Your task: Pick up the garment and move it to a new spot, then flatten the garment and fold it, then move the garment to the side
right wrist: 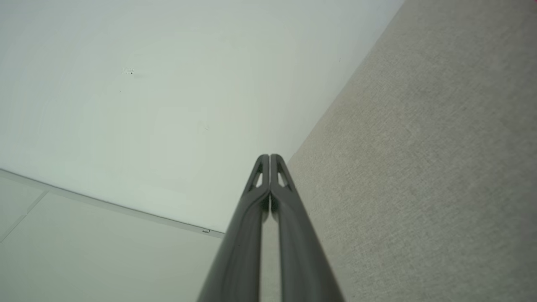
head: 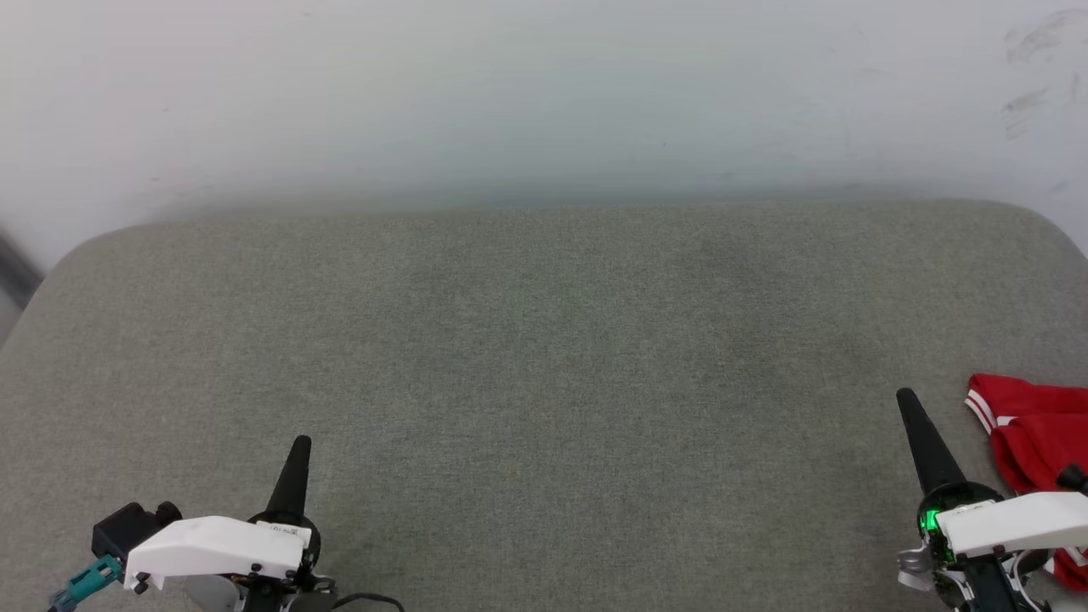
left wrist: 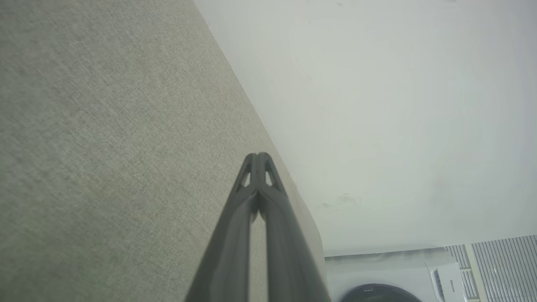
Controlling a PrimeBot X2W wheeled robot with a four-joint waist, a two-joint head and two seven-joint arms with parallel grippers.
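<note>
Left claw [head: 299, 446] fully closed, holding nothing, finger tips pressed together in the left wrist view; sits low at the near-left of the grey fabric counter [head: 544, 340], pointing toward the wall [head: 544, 102]. Right claw [head: 908, 399] also fully closed and empty, at the near-right, tilted slightly left. Garment [head: 1028, 425] is folded in layers on the counter at the far right edge of the head view, red with a white-striped trim showing, cut off by the frame and partly behind the right arm's white wrist housing [head: 1011, 520]. It lies just right of the right claw; fingers are not on it. A white appliance with a dark round door [left wrist: 377, 291] sits past the counter's corner in the left wrist view.
</note>
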